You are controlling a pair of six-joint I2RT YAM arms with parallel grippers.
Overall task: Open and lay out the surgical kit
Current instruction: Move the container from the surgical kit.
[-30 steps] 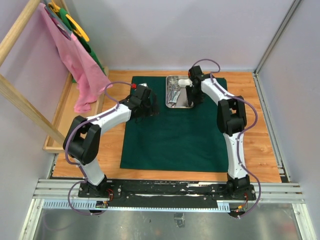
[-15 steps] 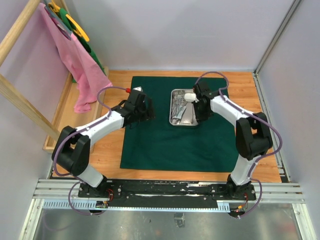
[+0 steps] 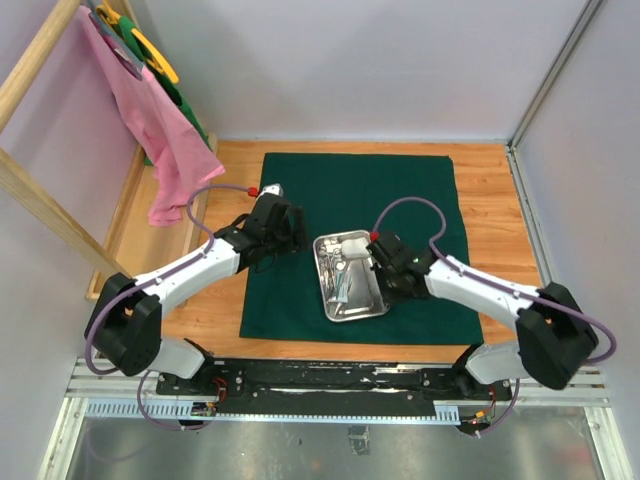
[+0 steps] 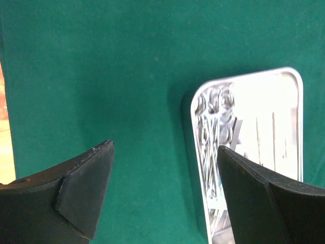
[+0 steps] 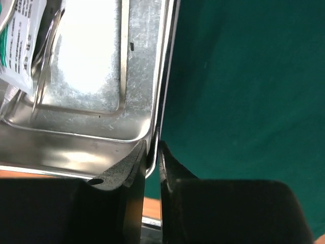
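The surgical kit's dark green cloth wrap (image 3: 400,200) lies spread flat on the wooden table. The shiny steel tray (image 3: 362,306) sits tilted on the wrap's near middle. In it lie thin steel forceps (image 3: 340,278) and a white wad or packet (image 3: 357,243). My right gripper (image 3: 381,270) is shut on the tray's right rim. In the right wrist view its fingertips (image 5: 136,156) pinch the rim of the tray (image 5: 96,66) next to the wrap (image 5: 249,76), and a printed white packet (image 5: 20,40) shows at the left edge. My left gripper (image 4: 165,190) hangs open over the wrap (image 4: 101,71), left of the tray (image 4: 271,119).
A wooden rack (image 3: 40,60) at the left carries a pink cloth (image 3: 150,120) and green and yellow items. A shallow wooden tray (image 3: 125,235) lies below it. Walls close in the back and right, and a metal rail (image 3: 330,375) runs along the near edge.
My right gripper closed on the tray's rim and pulled the tray from the back of the wrap toward the near middle. The left gripper drew back slightly, still open.
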